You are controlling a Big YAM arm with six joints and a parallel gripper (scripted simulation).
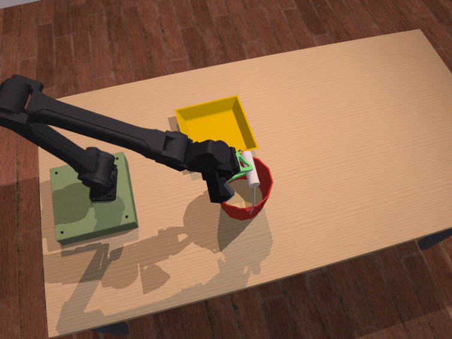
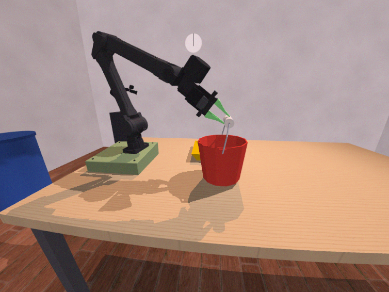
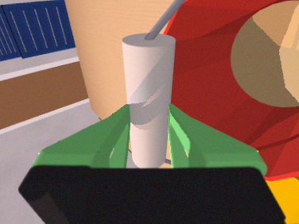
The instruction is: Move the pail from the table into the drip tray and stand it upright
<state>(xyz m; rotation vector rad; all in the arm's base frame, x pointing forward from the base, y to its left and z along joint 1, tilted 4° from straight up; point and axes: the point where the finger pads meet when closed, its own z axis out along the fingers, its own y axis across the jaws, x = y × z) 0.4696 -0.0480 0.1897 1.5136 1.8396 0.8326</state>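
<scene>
Above the red pail, the green fingers grip its white handle grip crosswise, while the yellow drip tray lies just beyond on the bench, toward the arm's far side.

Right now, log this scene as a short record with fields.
gripper: gripper shut on the white grip of the pail's wire handle
pail: red pail upright, outside the tray, beside its near corner
pail base: by the exterior view on or just above the table; cannot tell which
tray: yellow tray flat, rim up, nothing in it
arm base: green plate
</scene>
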